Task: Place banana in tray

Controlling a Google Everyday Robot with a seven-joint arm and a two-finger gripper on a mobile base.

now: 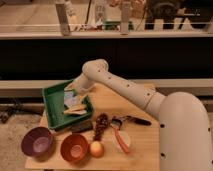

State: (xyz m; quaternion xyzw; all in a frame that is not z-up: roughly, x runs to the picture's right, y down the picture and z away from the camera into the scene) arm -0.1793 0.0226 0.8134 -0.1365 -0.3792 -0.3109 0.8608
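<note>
The green tray (pixel 50 101) sits at the table's back left corner. The banana (pixel 75 109), a small pale yellow curved piece, lies inside the tray near its front right side. The pale blue-white piece (pixel 68 98) just behind it is part of my gripper. My gripper (pixel 75 90) hangs over the tray's right half at the end of the white arm (pixel 125 90), a little behind the banana. The gripper hides part of the tray's back right rim.
A purple bowl (pixel 37 142) and an orange bowl (pixel 75 147) stand at the front left. A round yellow-orange fruit (pixel 96 149) sits next to the orange bowl. A dark bunch of grapes (pixel 101 125) and orange-and-black utensils (pixel 122 137) lie mid-table (pixel 142 150).
</note>
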